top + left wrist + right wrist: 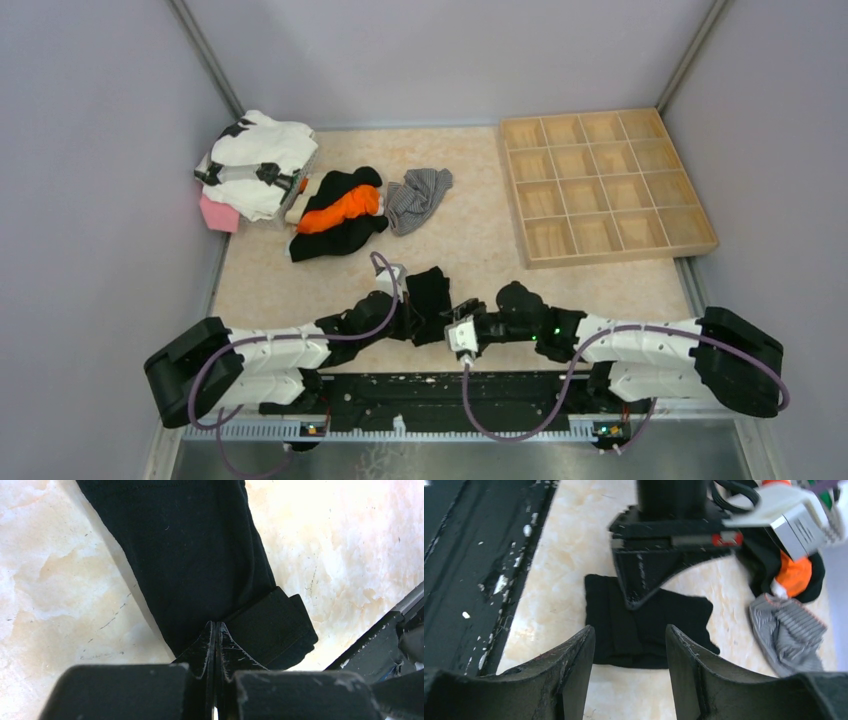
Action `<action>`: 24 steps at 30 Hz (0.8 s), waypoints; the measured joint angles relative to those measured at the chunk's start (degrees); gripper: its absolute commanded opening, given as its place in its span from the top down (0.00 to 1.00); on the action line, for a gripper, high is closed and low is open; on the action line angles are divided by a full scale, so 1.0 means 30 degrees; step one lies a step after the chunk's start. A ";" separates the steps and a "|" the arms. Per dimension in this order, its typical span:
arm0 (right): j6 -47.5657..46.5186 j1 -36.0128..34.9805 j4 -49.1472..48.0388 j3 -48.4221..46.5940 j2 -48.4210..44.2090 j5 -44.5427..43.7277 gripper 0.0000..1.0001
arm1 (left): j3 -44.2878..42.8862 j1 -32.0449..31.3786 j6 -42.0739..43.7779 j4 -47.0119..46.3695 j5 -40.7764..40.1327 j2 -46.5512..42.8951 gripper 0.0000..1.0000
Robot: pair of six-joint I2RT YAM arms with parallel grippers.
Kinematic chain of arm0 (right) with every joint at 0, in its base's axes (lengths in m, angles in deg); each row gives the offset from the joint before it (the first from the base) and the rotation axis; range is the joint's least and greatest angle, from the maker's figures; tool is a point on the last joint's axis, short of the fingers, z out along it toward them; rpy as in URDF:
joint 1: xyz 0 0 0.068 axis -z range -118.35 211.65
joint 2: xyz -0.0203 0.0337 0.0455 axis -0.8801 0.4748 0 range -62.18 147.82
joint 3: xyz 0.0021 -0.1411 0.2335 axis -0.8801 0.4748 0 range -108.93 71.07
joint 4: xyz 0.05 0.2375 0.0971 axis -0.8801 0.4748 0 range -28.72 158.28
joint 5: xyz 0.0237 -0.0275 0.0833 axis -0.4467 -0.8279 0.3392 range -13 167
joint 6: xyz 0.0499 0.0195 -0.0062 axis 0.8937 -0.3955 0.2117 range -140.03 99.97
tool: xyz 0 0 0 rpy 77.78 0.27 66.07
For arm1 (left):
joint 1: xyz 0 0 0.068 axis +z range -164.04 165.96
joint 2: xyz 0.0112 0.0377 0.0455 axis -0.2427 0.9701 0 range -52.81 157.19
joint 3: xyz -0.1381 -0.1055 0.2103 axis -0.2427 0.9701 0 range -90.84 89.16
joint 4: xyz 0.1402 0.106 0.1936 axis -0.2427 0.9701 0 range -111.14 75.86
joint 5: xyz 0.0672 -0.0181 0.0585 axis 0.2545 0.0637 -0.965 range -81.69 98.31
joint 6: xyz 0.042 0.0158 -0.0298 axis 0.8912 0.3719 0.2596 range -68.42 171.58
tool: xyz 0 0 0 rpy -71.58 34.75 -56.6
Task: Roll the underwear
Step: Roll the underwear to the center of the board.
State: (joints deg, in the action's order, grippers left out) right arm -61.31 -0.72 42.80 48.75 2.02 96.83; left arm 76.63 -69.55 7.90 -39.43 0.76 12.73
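The black underwear (430,290) lies flat on the table between my two grippers, its near end folded over (272,630). My left gripper (215,625) is shut, its tips resting on the cloth at the fold; it also shows in the top view (412,318) and the right wrist view (636,602). My right gripper (629,635) is open and empty, just short of the black underwear's (649,630) right edge, and it shows in the top view (458,328). The grey striped underwear (418,196) lies crumpled farther back and also shows in the right wrist view (786,630).
A black and orange cloth pile (340,212) lies left of the grey piece. White clothing (258,160) and a pink item (218,213) sit at the back left. A wooden compartment tray (605,185) stands at the back right. A black rail (400,390) runs along the near edge.
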 measured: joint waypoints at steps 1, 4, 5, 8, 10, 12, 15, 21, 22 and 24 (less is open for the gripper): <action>-0.0823 -0.0372 -0.0029 0.0058 0.0029 -0.0015 0.47 | 0.0000 0.0000 0.0000 -0.0051 -0.0007 0.0015 1.00; -0.2601 -0.1231 -0.0051 0.0087 0.0452 -0.0168 0.47 | -0.0007 0.0000 0.0015 -0.0146 -0.0015 0.0124 1.00; -0.3060 -0.1450 -0.0058 0.0095 0.0670 -0.0277 0.47 | -0.0015 0.0000 0.0015 -0.0153 -0.0015 0.0124 1.00; -0.4371 -0.1967 -0.0109 0.0095 0.1596 -0.0780 0.47 | -0.0036 0.0000 0.0036 -0.0153 -0.0007 0.0138 1.00; -0.5166 -0.2178 -0.0175 0.0124 0.2324 -0.1231 0.47 | -0.0058 0.0007 0.0080 -0.0189 -0.0007 0.0219 1.00; -0.5901 -0.2273 -0.0510 0.0313 0.2994 -0.1800 0.48 | -0.0117 0.0007 0.0131 -0.0197 0.0000 0.0350 1.00; -0.6739 -0.2302 -0.1421 0.0648 0.3883 -0.2623 0.48 | -0.0211 0.0022 0.0204 -0.0240 0.0000 0.0503 1.00; -0.7956 -0.2302 -0.3126 0.0823 0.5515 -0.3789 0.50 | -0.0364 0.0080 0.0408 -0.0357 0.0058 0.0838 1.00; -0.8080 -0.2302 -0.3410 0.0823 0.5741 -0.3891 0.52 | -0.0372 0.0080 0.0437 -0.0357 0.0058 0.0838 1.00; -0.8262 -0.2302 -0.3920 0.0823 0.6098 -0.4065 0.55 | -0.0379 0.0080 0.0481 -0.0350 0.0066 0.0831 1.00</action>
State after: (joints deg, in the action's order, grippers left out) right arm -86.09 -7.62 31.04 51.22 20.32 84.63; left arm 75.49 -69.31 9.34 -40.48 0.96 15.22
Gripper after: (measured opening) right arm 0.491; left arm 0.006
